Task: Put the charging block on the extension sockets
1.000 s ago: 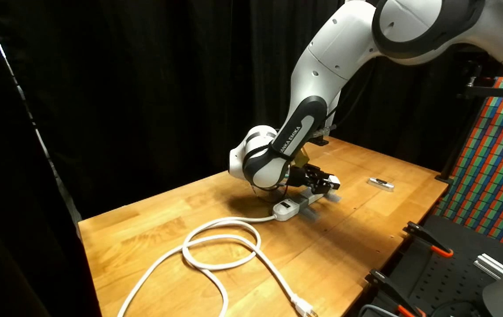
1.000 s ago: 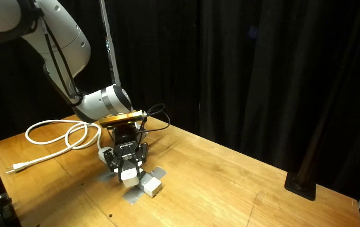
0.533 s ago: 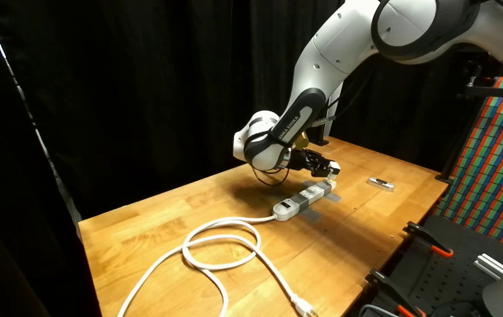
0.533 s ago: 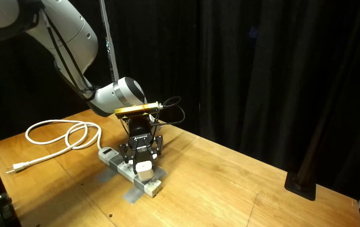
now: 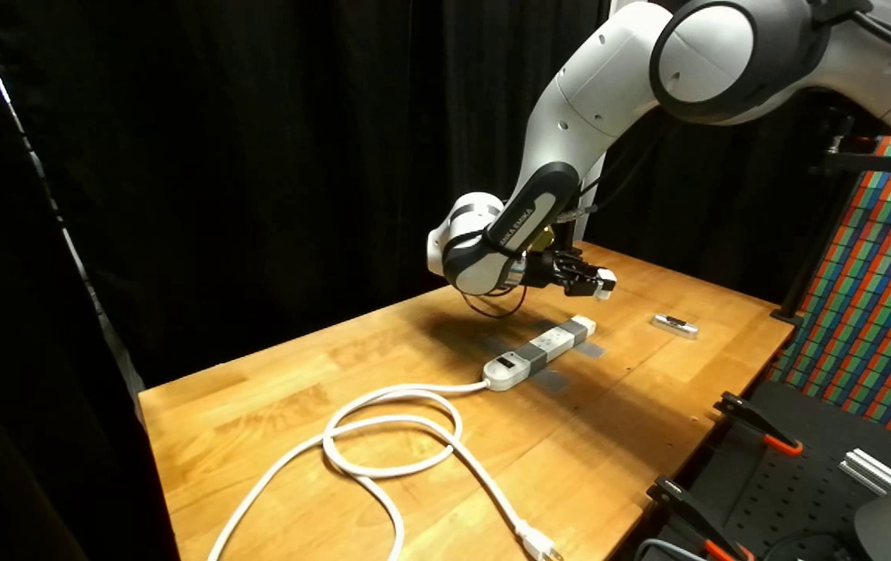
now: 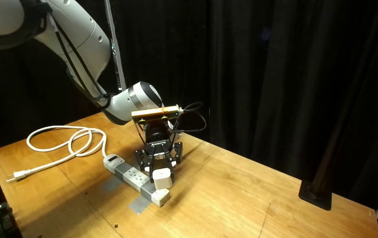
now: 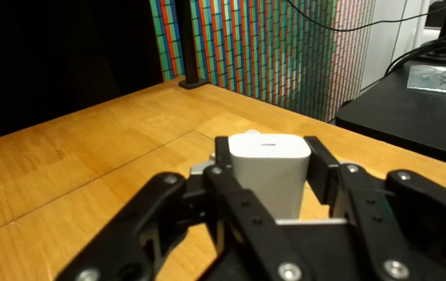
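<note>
Lifted clear of the power strip (image 6: 136, 178) since the earlier frames, the Robotiq gripper (image 7: 269, 154) has carried the charging block (image 7: 271, 177) up and forward. Its 2 black fingers (image 7: 320, 168) press the block from opposite sides, so the tool is gripping it.

Counted from the tool outward: 1 white charging block, upright between the fingertips, with a narrow slot in its top face; 1 white power strip, below and behind the fingertips, a gap between it and the block; 2 bands of grey tape (image 6: 120, 170) across the strip; 1 thick white cable (image 6: 53, 163), looping behind the gripper; 1 plug (image 6: 21, 174) at the cable's end, well apart from the gripper; 1 small pale bar (image 5: 675, 326) with a dark marking, below and ahead of the fingertips. From behind and above comes 1 white Franka Emika arm (image 5: 585, 101).

Under the gripper spreads the wooden tabletop (image 6: 241, 185), with thin straight seams and small holes. Ahead of the fingers, past the edge, stands a panel (image 7: 242, 58) of red, green and blue blocks; 1 black post (image 7: 187, 43) rises at the corner there. Black curtain (image 5: 258, 156) hangs alongside the gripper. 2 black clamps (image 5: 757, 421) with orange parts sit at the table's rim, well apart from the gripper.

Compared with the earlier frames, the strip's white socket section now shows where the gripper had covered it. Strip, cable, plug and pale bar lie as they did.
</note>
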Robot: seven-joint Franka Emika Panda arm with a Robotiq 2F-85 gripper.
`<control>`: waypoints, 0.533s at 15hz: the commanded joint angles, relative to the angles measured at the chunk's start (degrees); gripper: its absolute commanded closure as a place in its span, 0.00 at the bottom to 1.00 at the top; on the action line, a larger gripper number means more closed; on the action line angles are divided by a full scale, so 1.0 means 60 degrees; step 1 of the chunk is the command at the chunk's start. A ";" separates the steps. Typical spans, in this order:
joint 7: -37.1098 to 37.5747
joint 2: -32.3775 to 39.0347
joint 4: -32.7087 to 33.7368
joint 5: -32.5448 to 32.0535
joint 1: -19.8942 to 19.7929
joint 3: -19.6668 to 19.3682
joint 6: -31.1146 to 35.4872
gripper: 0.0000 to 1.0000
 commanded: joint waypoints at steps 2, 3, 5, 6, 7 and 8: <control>0.0201 0.0862 0.0805 -0.0043 -0.0112 0.0005 -0.0092 0.77; 0.0282 0.1005 0.0909 0.0011 -0.0134 0.0013 -0.0041 0.77; 0.0345 0.1258 0.1105 0.0135 -0.0182 0.0043 0.0061 0.77; 0.0304 0.1358 0.1191 0.0183 -0.0201 0.0054 0.0097 0.77; 0.0281 0.1438 0.1264 0.0213 -0.0205 0.0056 0.0118 0.77; 0.0218 0.1497 0.1319 0.0249 -0.0219 0.0067 0.0144 0.77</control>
